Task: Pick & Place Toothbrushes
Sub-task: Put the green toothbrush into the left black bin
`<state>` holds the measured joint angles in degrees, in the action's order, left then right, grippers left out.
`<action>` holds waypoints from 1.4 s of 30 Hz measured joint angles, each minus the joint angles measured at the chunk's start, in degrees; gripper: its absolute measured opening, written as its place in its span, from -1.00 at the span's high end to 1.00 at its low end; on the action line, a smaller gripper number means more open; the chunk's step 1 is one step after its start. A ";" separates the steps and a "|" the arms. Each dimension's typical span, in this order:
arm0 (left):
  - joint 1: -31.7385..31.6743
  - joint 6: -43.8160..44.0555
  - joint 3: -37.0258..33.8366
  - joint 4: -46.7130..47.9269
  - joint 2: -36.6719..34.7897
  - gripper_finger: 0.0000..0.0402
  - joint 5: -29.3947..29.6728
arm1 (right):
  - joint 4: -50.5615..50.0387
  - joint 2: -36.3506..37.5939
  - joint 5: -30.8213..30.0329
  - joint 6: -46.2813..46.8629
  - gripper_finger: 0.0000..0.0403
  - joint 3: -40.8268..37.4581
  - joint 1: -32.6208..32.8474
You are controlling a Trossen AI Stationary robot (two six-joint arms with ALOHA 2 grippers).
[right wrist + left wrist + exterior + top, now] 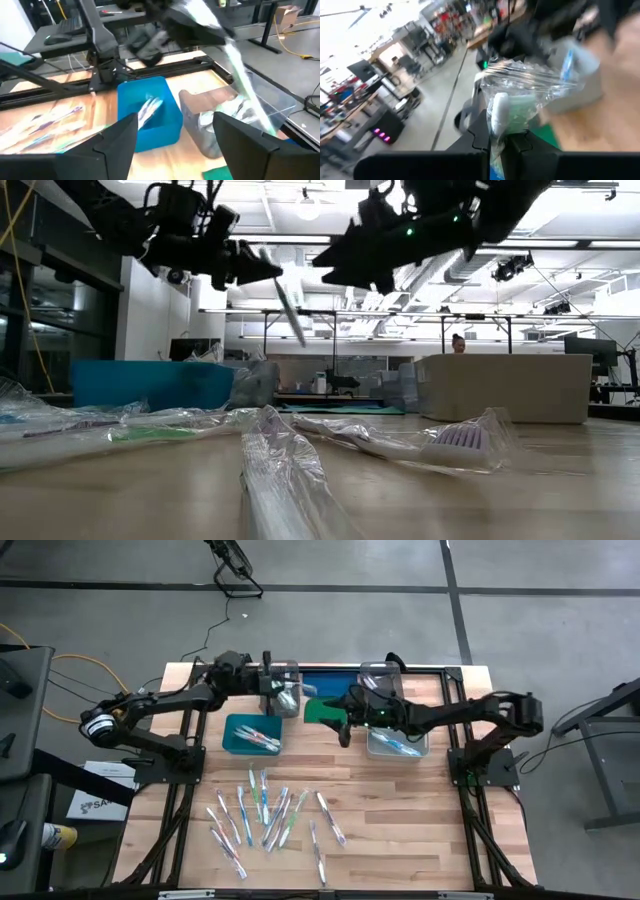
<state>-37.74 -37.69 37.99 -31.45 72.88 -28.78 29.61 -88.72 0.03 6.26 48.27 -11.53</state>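
Observation:
Several wrapped toothbrushes (268, 815) lie flat on the near half of the wooden table, and more lie in the teal bin (252, 734) and the right clear bin (396, 743). My left gripper (280, 690) hovers over the left clear bin (283, 708), shut on one wrapped toothbrush (512, 107). That toothbrush slants down below the gripper in the low view (290, 310). My right gripper (177, 145) is open and empty; it hangs above the table by the green lid (322, 711), between the teal bin and the right clear bin. My left gripper pinches one wrapped toothbrush between its two fingers (480, 137), on the wrapper just below the white head (499, 115). The toothbrush is lifted clear. It slants down and away from the fingers above the left clear bin (220, 122), its wrapper loose around it.
A blue lid (330, 680) and another clear bin (380, 675) sit at the far edge. Black frame rails run along both sides of the table. Bare wood shows between the bins and the scattered toothbrushes. A person stands far off in the room (458, 343).

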 joint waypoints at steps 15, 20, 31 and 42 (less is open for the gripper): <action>-1.62 -27.92 8.94 33.15 -0.18 0.96 20.95 | -13.06 3.58 -5.03 0.02 -0.26 0.02 3.87; -1.62 -30.12 8.92 34.66 1.76 0.96 25.04 | -13.16 3.58 -6.03 0.03 -0.26 0.02 3.83; -1.60 -36.18 8.92 34.69 5.40 0.40 30.59 | -14.38 3.58 -5.90 1.46 -0.26 0.02 3.83; -0.74 -36.33 8.92 34.70 5.73 0.01 31.48 | -16.37 3.58 -5.66 4.03 -0.26 0.00 4.04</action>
<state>-38.48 -74.02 46.92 3.25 78.61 2.70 13.23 -85.14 -5.62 10.29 48.27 -7.49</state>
